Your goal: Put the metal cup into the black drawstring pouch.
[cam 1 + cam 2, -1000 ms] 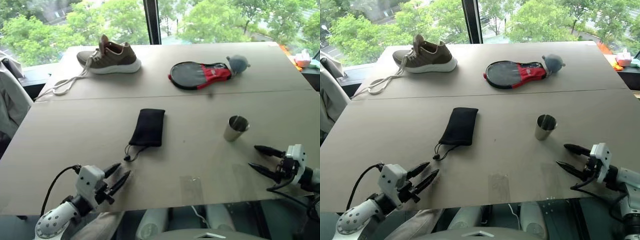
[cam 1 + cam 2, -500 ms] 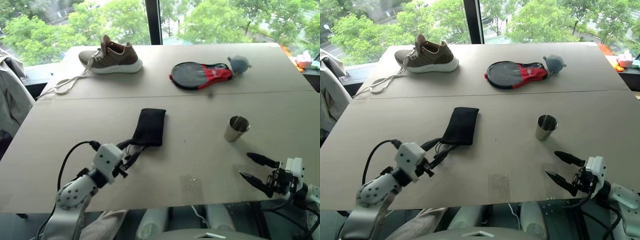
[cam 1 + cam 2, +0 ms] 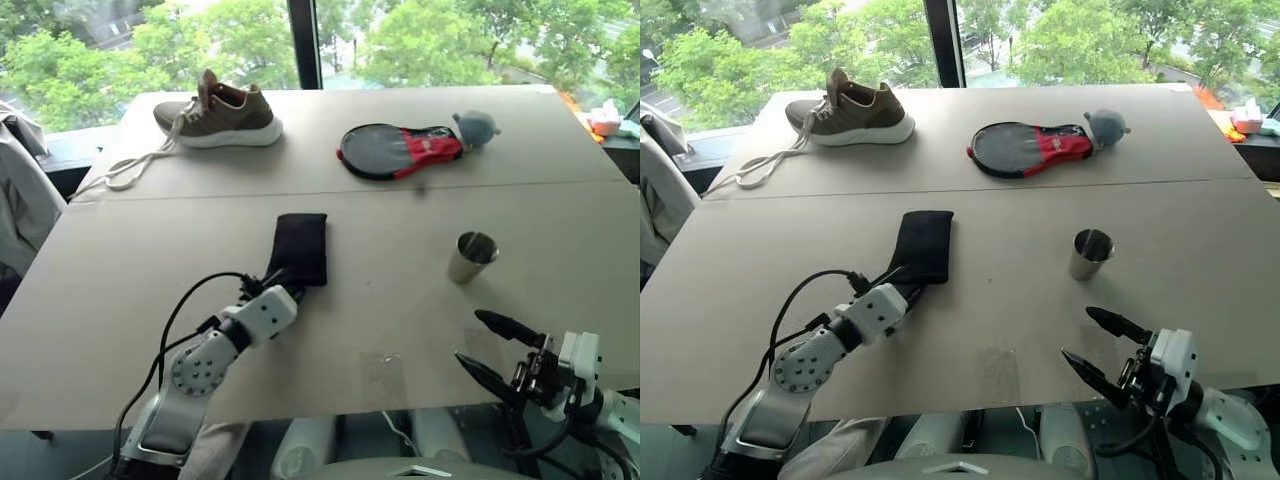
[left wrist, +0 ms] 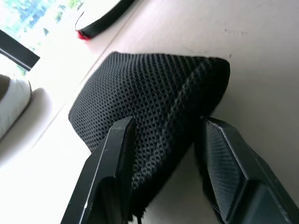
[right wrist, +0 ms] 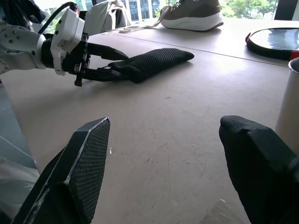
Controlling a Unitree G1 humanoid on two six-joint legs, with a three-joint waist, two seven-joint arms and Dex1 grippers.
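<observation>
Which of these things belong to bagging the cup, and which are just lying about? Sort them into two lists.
Part of the job:
- metal cup, upright on the table
- black drawstring pouch, lying flat
- left gripper, fingers either side of the pouch's near end
- right gripper, open, empty

Lying about:
- shoe
- paddle cover
- grey plush toy

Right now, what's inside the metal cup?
The metal cup stands upright with its mouth open. What shows of its inside from above looks like bare steel wall, with nothing sticking out. Its bottom is hidden by the rim and wall, so something small lying there cannot be ruled out.
</observation>
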